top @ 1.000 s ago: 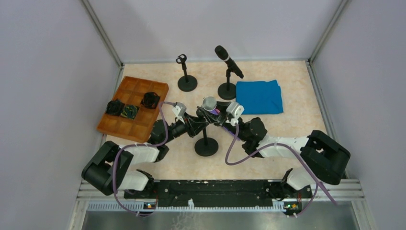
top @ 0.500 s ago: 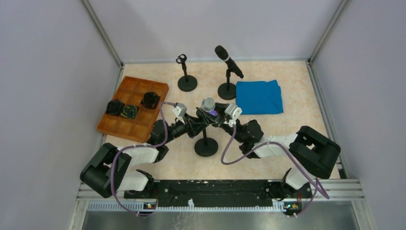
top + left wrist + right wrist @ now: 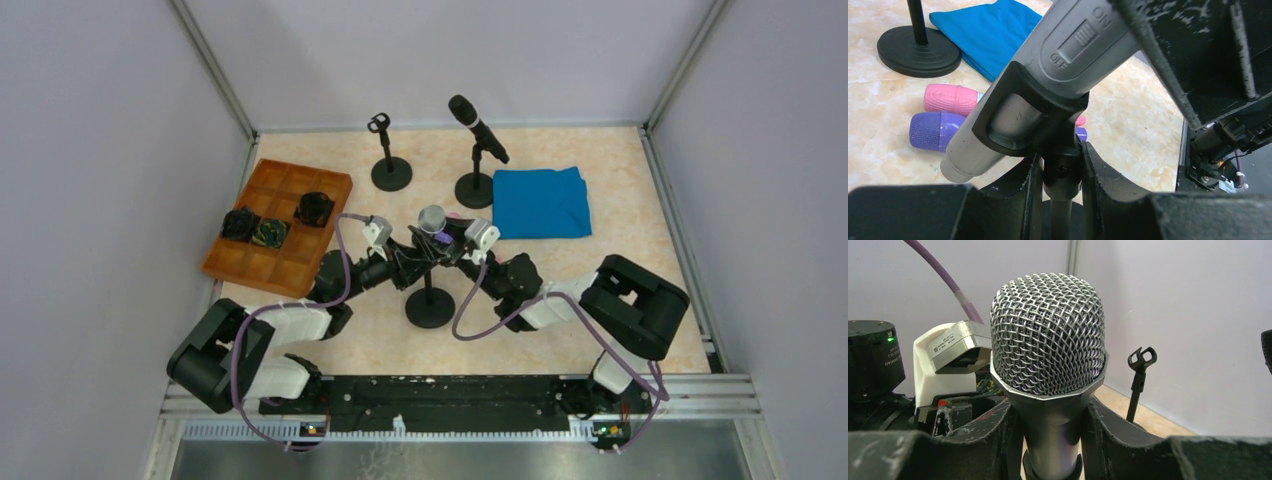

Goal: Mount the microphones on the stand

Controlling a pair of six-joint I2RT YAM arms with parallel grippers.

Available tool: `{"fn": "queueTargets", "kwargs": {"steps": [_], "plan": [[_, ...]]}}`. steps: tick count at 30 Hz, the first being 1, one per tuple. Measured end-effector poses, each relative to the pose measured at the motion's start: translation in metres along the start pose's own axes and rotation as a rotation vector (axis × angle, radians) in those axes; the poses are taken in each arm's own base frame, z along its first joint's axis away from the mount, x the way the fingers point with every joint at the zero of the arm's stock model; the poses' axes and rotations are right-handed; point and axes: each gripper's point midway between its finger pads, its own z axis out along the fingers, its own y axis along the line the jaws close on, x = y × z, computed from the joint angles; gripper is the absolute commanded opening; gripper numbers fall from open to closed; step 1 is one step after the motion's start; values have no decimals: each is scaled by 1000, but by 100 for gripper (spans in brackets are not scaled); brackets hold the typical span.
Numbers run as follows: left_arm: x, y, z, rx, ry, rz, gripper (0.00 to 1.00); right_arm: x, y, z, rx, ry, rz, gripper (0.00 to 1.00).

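silver-grey microphone (image 3: 1048, 340): likely rigid, slick, top-heavy; hold below head | right fingers (image 3: 1108, 432) clenched on it | left fingers (image 3: 1100, 185) clamp stand (image 3: 1062, 172) neck

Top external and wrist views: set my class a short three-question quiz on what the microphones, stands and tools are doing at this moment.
1. True or false: the black microphone lies flat on the table.
2. Where does the left tool grip the near stand? A: on its round base. B: on its stem, just under the clip. C: on top of the clip.
3. Fill in: the right tool is shut on the ______.

Key
1: false, it sits in a far stand's clip.
2: B.
3: silver-grey microphone.
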Motion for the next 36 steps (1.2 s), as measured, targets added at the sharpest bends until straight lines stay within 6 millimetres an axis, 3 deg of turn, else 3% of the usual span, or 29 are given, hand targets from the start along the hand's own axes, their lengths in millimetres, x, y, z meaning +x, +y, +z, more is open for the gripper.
{"fn": "queueTargets", "kwargs": {"steps": [13, 20, 27, 30, 36], "plan": [[6, -11, -1, 49, 27, 15, 0, 34, 0, -10, 25, 78, 43, 0], [9, -14, -2, 66, 33, 36, 0, 31, 1, -15, 37, 80, 61, 1], [13, -24, -3, 110, 44, 83, 0, 13, 6, -30, 18, 144, 29, 25], [14, -26, -4, 120, 45, 92, 0, 10, 8, -35, 3, 194, 22, 46], [14, -27, -4, 120, 39, 94, 0, 8, 13, -46, -36, 268, 13, 58]]}}
